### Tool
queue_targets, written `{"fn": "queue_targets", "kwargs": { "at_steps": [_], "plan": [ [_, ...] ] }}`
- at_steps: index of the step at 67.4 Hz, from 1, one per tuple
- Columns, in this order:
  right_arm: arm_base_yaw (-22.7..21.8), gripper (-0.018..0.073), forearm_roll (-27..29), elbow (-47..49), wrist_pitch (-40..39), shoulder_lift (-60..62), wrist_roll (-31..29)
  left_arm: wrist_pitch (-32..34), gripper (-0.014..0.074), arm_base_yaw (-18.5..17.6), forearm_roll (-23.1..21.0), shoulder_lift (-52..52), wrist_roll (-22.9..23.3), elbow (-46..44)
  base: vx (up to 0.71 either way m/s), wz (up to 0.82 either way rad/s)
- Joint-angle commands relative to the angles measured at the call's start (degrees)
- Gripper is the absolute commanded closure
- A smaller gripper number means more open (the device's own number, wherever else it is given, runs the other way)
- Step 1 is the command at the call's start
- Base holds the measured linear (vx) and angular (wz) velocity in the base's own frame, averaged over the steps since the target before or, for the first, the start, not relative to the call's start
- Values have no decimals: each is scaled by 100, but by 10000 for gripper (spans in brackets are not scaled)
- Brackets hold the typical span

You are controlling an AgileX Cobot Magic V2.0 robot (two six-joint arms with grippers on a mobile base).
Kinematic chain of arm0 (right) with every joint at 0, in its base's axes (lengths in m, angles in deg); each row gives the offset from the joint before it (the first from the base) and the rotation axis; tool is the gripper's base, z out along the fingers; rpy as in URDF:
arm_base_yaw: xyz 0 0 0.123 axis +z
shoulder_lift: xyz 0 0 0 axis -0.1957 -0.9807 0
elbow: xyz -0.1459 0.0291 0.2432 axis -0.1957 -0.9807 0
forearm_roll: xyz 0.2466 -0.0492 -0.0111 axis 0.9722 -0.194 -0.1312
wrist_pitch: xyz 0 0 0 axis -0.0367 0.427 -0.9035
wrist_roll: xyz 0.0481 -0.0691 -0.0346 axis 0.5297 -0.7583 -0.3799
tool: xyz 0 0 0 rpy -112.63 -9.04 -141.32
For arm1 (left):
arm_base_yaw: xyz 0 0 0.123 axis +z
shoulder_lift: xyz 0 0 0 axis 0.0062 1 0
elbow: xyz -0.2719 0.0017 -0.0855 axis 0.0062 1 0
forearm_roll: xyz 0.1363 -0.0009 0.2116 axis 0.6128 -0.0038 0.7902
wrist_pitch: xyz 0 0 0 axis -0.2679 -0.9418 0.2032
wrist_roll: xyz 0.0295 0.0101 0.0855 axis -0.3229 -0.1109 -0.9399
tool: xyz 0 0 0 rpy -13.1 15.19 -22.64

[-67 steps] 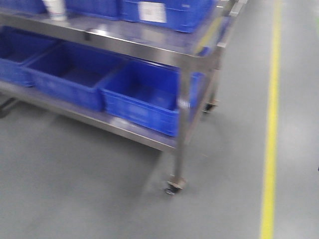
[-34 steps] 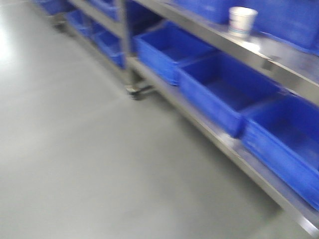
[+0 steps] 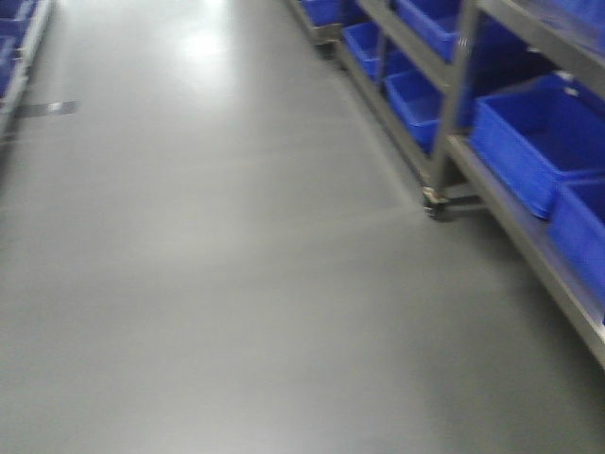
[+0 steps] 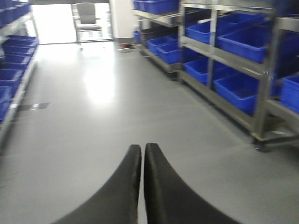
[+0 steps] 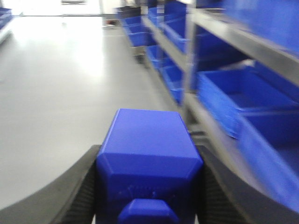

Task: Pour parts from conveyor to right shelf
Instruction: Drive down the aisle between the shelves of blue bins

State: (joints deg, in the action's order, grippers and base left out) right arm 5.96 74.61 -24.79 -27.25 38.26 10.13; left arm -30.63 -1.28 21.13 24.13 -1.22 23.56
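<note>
My right gripper [image 5: 149,186] is shut on a bright-blue block part [image 5: 147,154] with a small square stud facing the camera; its dark ribbed fingers [image 5: 81,191] press on both sides. My left gripper [image 4: 142,154] is shut and empty above the grey floor. The stainless-steel shelf [image 3: 444,113] with large blue bins [image 3: 539,142] runs along the right in the front view, in the left wrist view [image 4: 259,79] and in the right wrist view [image 5: 243,44]. The conveyor is out of view.
A wide grey floor aisle [image 3: 208,246] stretches ahead. Another rack with blue bins [image 4: 14,60] lines the left side. A caster foot [image 3: 437,201] of the shelf stands at the aisle's edge. A chair [image 4: 86,14] stands at the bright far end.
The front view has swung left: from facing the shelf's corner and bins, past a white cup on the shelf, to looking down the aisle with the shelf at the right.
</note>
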Motion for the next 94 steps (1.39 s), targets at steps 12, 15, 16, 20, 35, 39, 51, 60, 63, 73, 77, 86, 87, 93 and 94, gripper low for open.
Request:
{"fn": "queue_targets", "kwargs": {
  "at_steps": [12,15,16,20,35,39,51,60,63,73,77,86,87,93,94],
  "plan": [
    [-4,564,-8,174,-461,-57,-52,408,603,-29,-5,-30,42,-108,12,73],
    [-4,564,-8,174,-461,-57,-52,408,603,-29,-5,-30,42,-108,11,55],
    [-4,564,-8,174,-461,-57,-52,408,603,-29,-5,-30,42,-108,11,51],
    [-4,564,-8,174,-461,-57,-52,408,603,-29,-5,-30,42,-108,11,44],
    [-4,564,-8,174,-461,-57,-52,408,603,-29,-5,-30,42,-108,14,25],
    [-4,564,-8,174,-461,-57,-52,408,603,-29,-5,-30,42,-108,20,18],
    [-4,564,-8,174,-461,-57,-52,408,603,-29,-5,-30,42,-108,29,11],
    [-4,564,-8,174,-461,-57,-52,408,603,-29,-5,-30,42,-108,40,-3],
    [-4,564,-8,174,-461,-57,-52,408,603,-29,-5,-30,42,-108,45,-8],
    [-4,564,-8,174,-461,-57,-52,408,603,-29,-5,-30,42,-108,51,-9],
    [-4,564,-8,174,-461,-57,-52,408,603,-29,-5,-30,42,-108,54,-7],
    [-4,564,-8,174,-461,-57,-52,408,603,-29,-5,-30,42,-108,57,-7],
    [-4,564,-8,174,-461,-57,-52,408,603,-29,-5,-30,42,-108,58,-7],
    [-4,564,-8,174,-461,-57,-52,408,603,-29,-5,-30,42,-108,59,-8],
    [-4,564,-8,174,-461,-57,-52,408,603,-29,-5,-30,42,-108,60,-7]
  ]
}}
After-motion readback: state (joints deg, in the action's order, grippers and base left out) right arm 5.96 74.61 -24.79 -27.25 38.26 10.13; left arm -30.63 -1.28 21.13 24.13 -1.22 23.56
